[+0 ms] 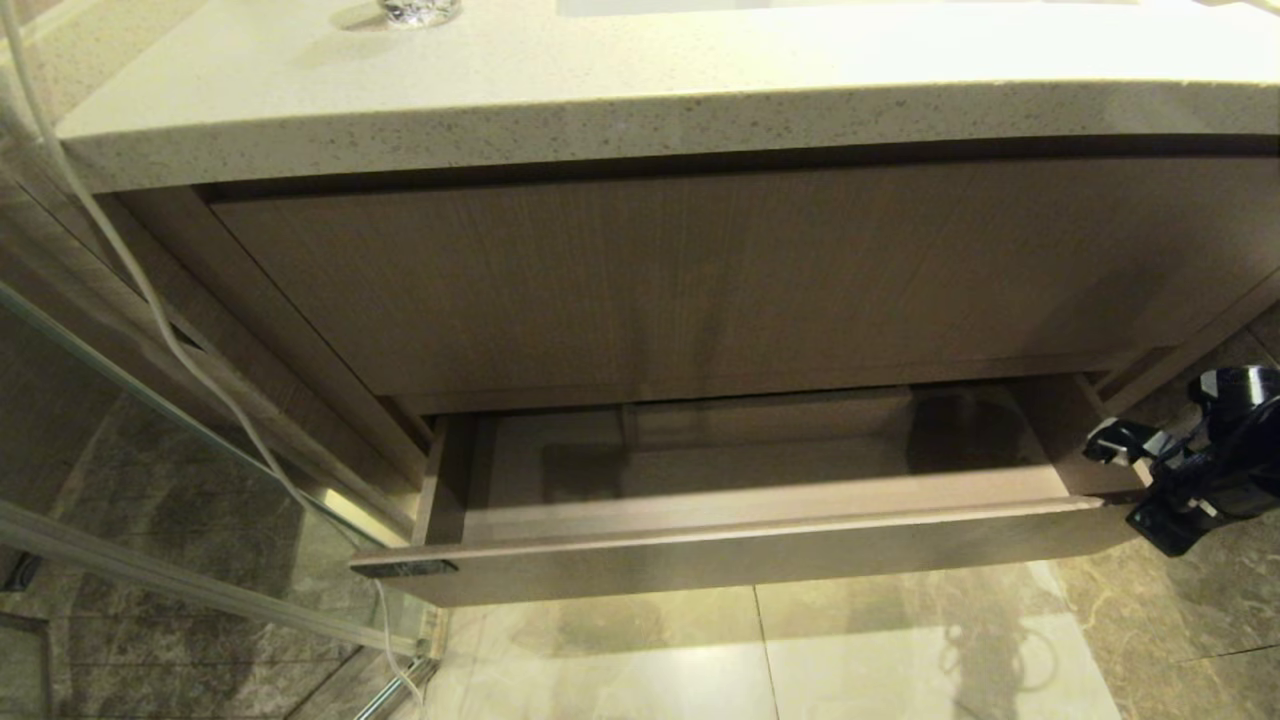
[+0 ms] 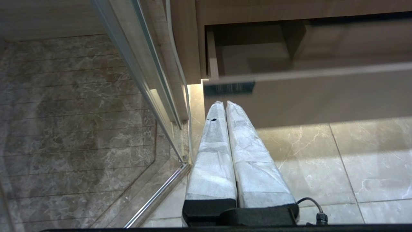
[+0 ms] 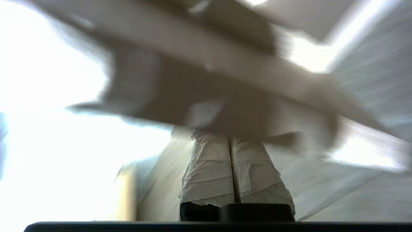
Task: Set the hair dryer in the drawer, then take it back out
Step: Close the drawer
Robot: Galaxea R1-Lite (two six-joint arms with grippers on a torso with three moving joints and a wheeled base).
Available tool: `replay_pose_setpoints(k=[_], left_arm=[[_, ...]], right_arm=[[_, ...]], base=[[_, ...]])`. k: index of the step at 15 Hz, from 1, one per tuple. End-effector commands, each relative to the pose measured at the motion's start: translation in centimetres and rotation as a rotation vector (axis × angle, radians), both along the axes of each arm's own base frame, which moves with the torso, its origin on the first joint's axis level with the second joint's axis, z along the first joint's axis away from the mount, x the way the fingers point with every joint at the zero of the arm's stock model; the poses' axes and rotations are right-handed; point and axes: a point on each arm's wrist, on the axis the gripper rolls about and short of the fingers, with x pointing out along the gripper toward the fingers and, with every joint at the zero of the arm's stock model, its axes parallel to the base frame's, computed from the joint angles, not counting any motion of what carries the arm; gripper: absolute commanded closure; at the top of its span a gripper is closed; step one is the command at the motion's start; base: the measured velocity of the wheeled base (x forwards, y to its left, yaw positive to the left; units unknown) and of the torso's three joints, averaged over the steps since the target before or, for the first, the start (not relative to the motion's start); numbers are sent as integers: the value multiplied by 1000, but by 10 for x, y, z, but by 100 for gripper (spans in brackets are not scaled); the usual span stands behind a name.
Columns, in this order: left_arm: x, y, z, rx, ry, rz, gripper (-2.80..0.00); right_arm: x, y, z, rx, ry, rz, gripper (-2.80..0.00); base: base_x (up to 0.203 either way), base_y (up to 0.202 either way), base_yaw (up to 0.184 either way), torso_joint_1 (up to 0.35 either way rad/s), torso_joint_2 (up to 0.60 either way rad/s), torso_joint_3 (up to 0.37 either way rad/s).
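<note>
The drawer (image 1: 750,530) of light wood stands pulled out under the vanity, and what shows of its inside holds only a boxed cutout. The hair dryer is out of view. My right gripper (image 1: 1118,446) is at the drawer's right end, beside its side wall, shut with nothing between the fingers. In the right wrist view its taped fingers (image 3: 209,167) lie pressed together under blurred wood. My left gripper (image 2: 224,103) hangs low, shut and empty, pointing at the left front corner of the drawer (image 2: 305,96).
A taller wood panel (image 1: 700,280) sits above the drawer, under a speckled stone countertop (image 1: 600,90) bearing a glass object (image 1: 418,10). A white cord (image 1: 130,270) hangs at the left by a glass shower door (image 1: 150,420). Marble floor tiles (image 1: 900,650) lie below.
</note>
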Motion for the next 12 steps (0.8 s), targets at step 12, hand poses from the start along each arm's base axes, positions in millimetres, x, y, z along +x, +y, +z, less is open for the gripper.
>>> replay_pose_setpoints(k=[12], left_arm=[[0,0,0,0,-1,0,0]], right_arm=[[-16,9,59,-162,-307,326,0]], base=[[0,0,0,0,0,0]])
